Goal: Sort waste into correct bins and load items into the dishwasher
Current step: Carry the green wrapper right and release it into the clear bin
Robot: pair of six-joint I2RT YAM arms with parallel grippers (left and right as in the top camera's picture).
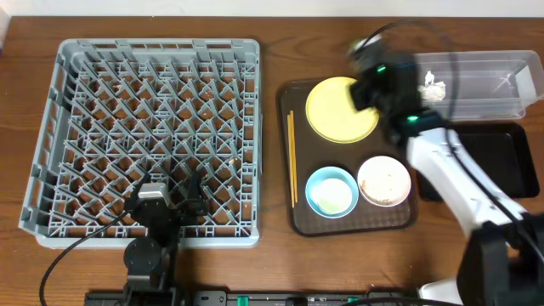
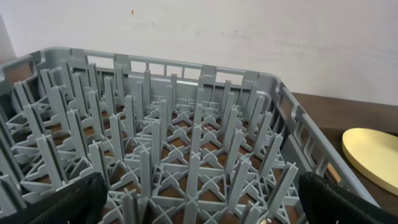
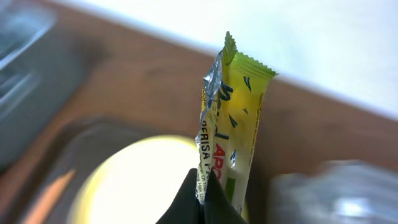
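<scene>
Right gripper (image 3: pixel 202 190) pinches the snack wrapper (image 3: pixel 235 118) by its lower edge only; it could slip before reaching the clear tub (image 1: pixel 489 56) at three o'clock; left gripper (image 1: pixel 168 191) gapes open.

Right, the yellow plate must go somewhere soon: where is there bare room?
The grey lattice dish rack holds no dishes. Bare wooden table runs between it and the dark brown serving tray, and in front of that tray. The tray is crowded: round yellow plate, thin wooden chopsticks, light blue bowl, white bowl.
</scene>
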